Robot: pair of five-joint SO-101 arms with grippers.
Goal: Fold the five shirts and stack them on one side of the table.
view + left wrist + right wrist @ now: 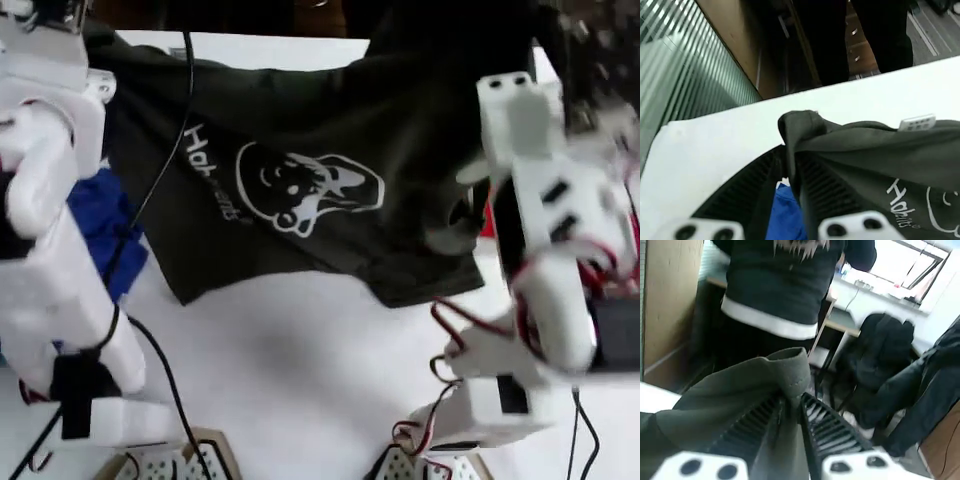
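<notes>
A dark olive shirt (300,190) with a white cartoon print hangs stretched above the white table (300,380), held up at two corners. My left gripper (792,165) is shut on one corner of the dark shirt (865,150), the cloth bunched between its ribbed fingers (752,185). My right gripper (790,410) is shut on another edge of the dark shirt (740,390), raised high off the table. A blue shirt (100,225) lies on the table at the left, under the left arm (50,260), and its blue cloth (785,212) shows below the left gripper.
The right arm (550,250) rises at the right, with a red item (488,218) just behind it. Black cables (160,360) cross the table's front left. A person in dark clothes (780,285) stands beyond the table's far edge.
</notes>
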